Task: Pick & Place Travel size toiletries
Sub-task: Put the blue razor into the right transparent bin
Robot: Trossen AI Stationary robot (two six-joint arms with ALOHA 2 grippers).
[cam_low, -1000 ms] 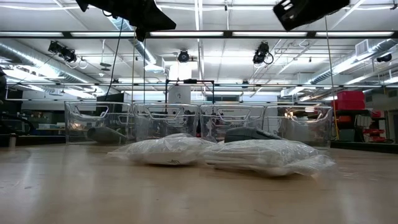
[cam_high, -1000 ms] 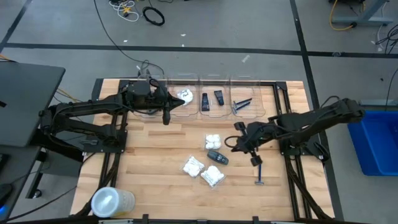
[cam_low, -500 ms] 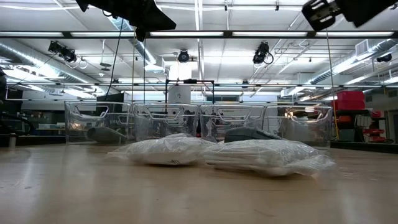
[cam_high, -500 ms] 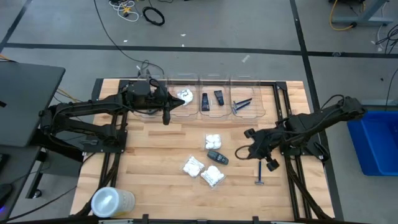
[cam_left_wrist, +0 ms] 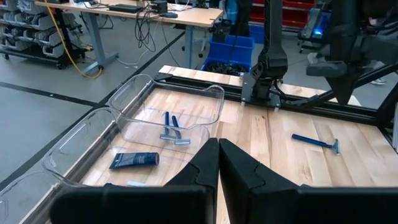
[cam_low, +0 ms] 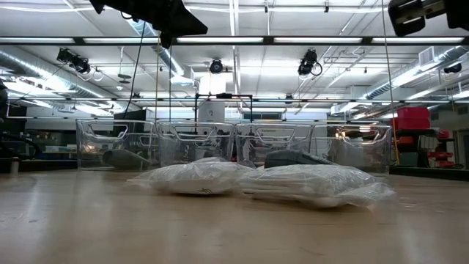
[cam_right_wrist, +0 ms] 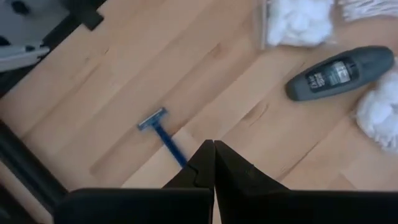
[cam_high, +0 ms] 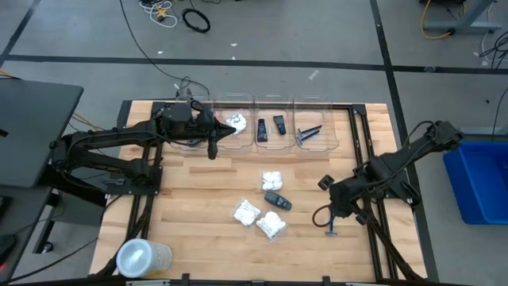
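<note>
On the table lie three white crinkly packets [cam_high: 272,179] [cam_high: 246,212] [cam_high: 271,226], a dark grey oval bottle [cam_high: 278,200] and a thin blue razor [cam_high: 332,226]. My right gripper [cam_high: 327,211] hangs shut above the table just beside the razor [cam_right_wrist: 163,134], pointing steeply down and touching nothing. My left gripper [cam_high: 212,151] waits shut in the air in front of the clear bins, holding nothing. The bins hold black tubes [cam_high: 271,125], blue razors [cam_left_wrist: 171,127] and a white packet [cam_high: 236,121].
A row of clear plastic bins [cam_high: 274,137] stands along the table's far side. A large translucent round container [cam_high: 143,258] lies at the near left corner. Black frame rails [cam_high: 373,230] run along the table's right edge, close to the right arm.
My right gripper has swung toward the table's near right, from beside the white packets to above the blue razor. It has tipped from a shallow slant to pointing steeply down, rolling somewhat, and stayed shut. Nothing on the table has moved.
</note>
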